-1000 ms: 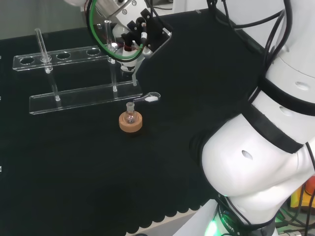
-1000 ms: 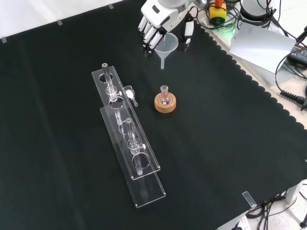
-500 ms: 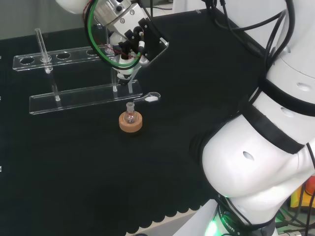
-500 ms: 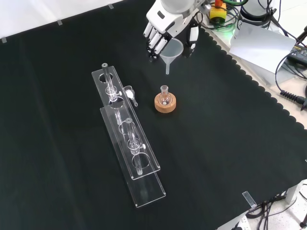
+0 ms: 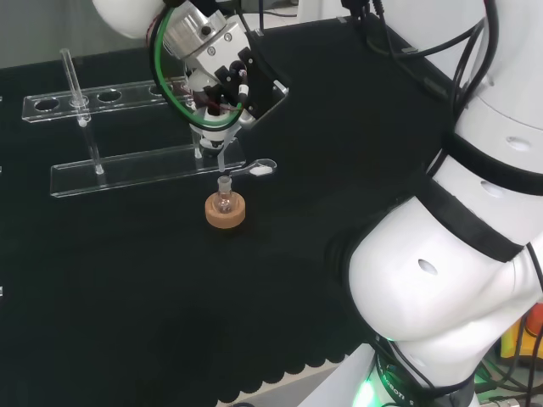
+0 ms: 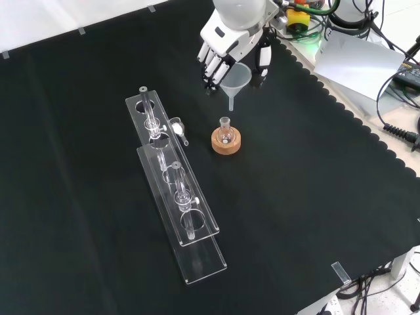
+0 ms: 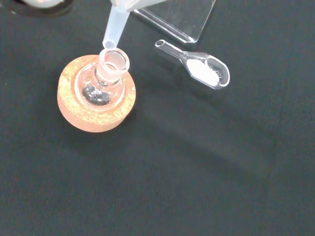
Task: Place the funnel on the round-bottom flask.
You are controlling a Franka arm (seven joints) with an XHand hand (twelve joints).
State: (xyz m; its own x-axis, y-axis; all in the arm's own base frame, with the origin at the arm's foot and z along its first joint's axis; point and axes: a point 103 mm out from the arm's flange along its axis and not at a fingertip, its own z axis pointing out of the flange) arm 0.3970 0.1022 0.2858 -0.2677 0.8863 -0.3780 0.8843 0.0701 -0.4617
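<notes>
Hand (image 6: 231, 41) grips the funnel (image 6: 234, 79), its bowl partly hidden by fingers, spout just above the round-bottom flask (image 6: 226, 132); no legible writing.

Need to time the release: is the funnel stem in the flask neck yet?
Not yet. The funnel, held in the hand, hangs above the flask; in the wrist view its stem tip sits just outside the neck rim.

The robot hand (image 6: 231, 41) hangs palm-down above the table (image 6: 315, 197), fingers (image 6: 211, 62) and thumb curled around a funnel (image 6: 235, 79). The white arm (image 5: 475, 212) reaches over from behind it.
</notes>
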